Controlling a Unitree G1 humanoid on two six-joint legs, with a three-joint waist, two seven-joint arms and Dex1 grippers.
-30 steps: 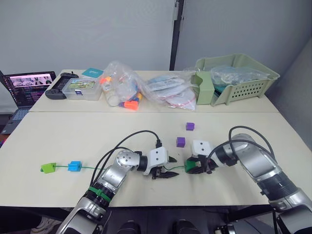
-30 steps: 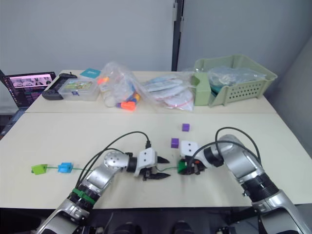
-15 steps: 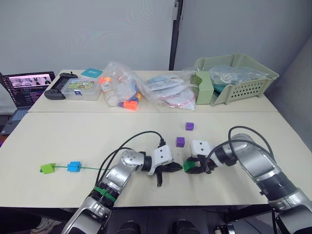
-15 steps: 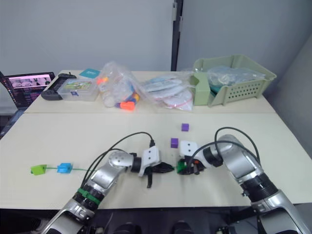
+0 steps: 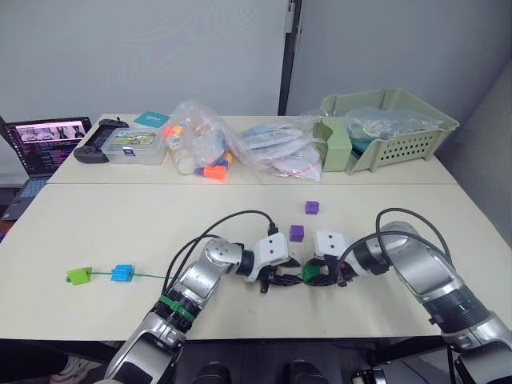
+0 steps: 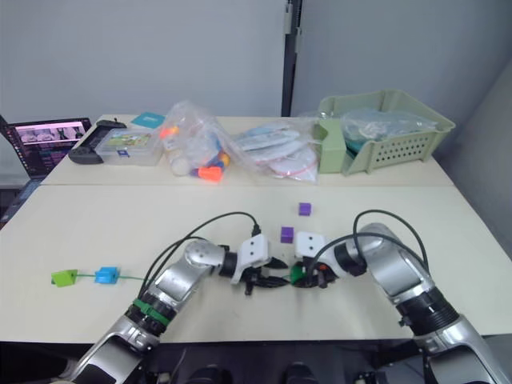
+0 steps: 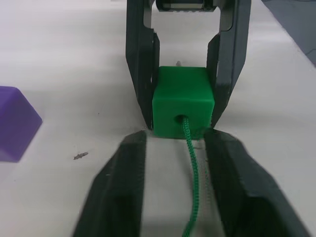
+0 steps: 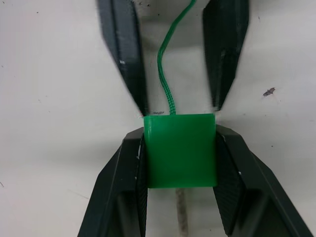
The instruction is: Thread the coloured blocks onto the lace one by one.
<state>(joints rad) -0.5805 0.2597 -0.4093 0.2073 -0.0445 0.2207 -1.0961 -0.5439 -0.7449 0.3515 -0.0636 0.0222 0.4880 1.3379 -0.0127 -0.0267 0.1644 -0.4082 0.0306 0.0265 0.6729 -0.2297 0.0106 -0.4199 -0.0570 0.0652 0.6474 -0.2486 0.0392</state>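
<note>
My right gripper (image 8: 178, 143) is shut on a dark green block (image 8: 180, 150), held just above the table near its front edge. The green lace (image 7: 190, 168) enters the block's hole, and its grey tip (image 8: 181, 212) sticks out the far side. Facing it, my left gripper (image 7: 177, 140) is open, one finger on each side of the lace and the tips almost touching the block (image 5: 310, 274). A blue block (image 5: 122, 273) and a lime green block (image 5: 78, 276) sit on the lace (image 5: 152, 277) far to the left. Two purple blocks (image 5: 297, 233) (image 5: 312, 207) lie loose behind the grippers.
Along the back of the table stand a laptop (image 5: 44, 144), a clear box (image 5: 132, 144), plastic bags of toy pieces (image 5: 200, 148) and a green basket (image 5: 392, 128). Black cables (image 5: 232, 220) loop over the table from both wrists.
My left gripper has slid right along the lace and turned to face the dark green block. The right gripper and its block have stayed put.
</note>
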